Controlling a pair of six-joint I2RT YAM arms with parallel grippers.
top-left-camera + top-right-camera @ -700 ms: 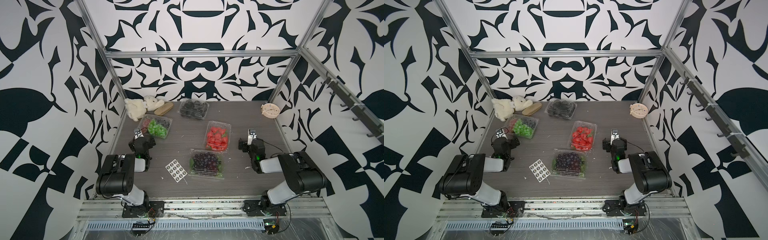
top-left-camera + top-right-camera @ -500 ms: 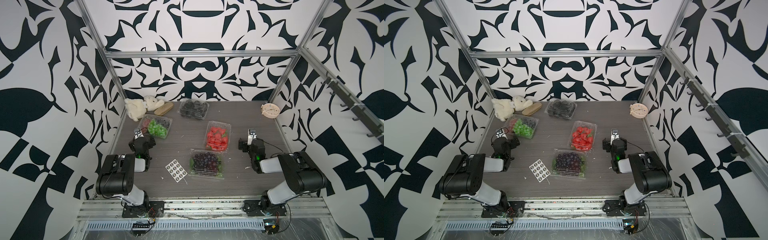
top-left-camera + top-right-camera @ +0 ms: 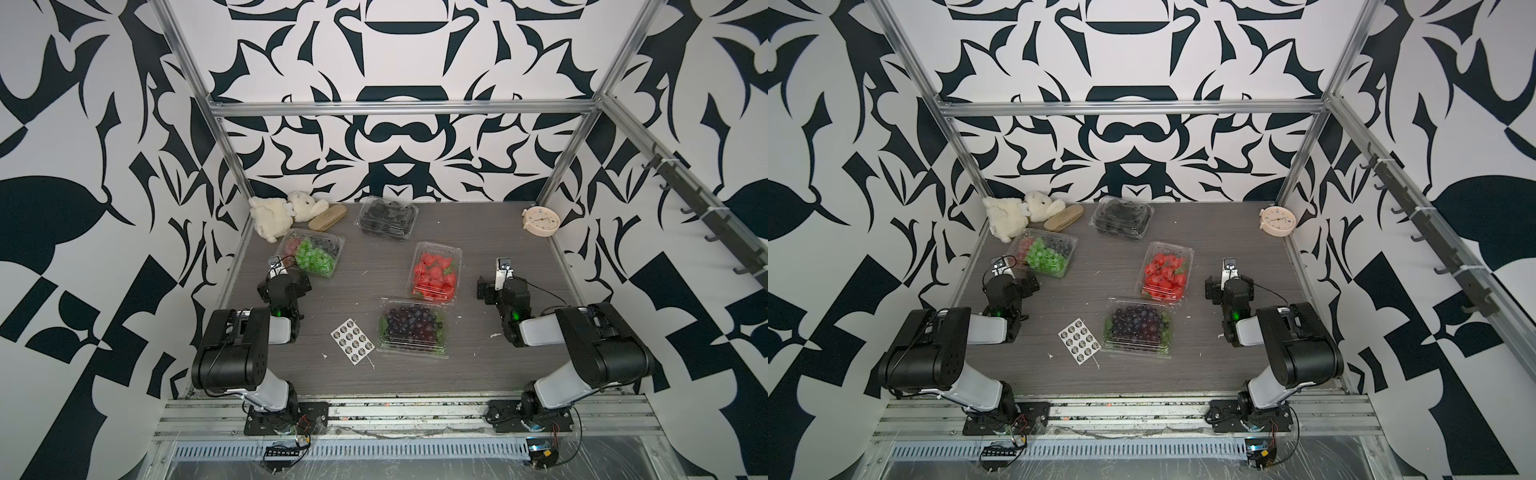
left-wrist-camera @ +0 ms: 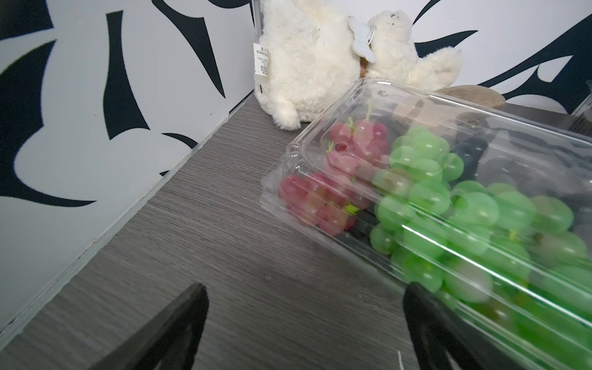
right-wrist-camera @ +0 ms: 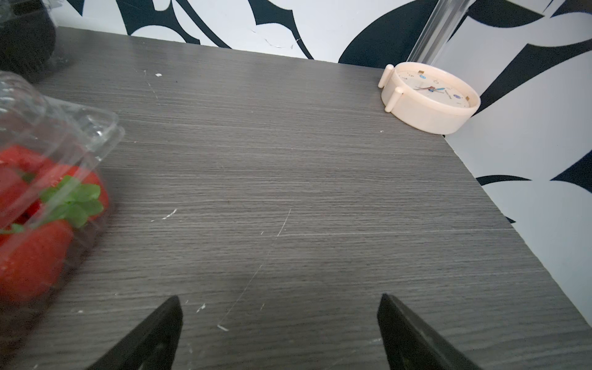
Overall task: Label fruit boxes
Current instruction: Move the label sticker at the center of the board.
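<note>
In a top view the sticker sheet [image 3: 352, 340], beside the grape box [image 3: 411, 328], lies nearer the left arm [image 3: 278, 330]; both jaws wide, empty.

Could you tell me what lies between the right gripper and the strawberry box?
Just bare tabletop separates right gripper and strawberry box, per the right wrist view.

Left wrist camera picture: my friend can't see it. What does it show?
A clear plastic lidded box of green, pink and dark grapes lies on a grey wood-grain table. A fluffy white plush toy sits beyond it by a black-and-white patterned wall, and the left tool stands open and empty.
</note>
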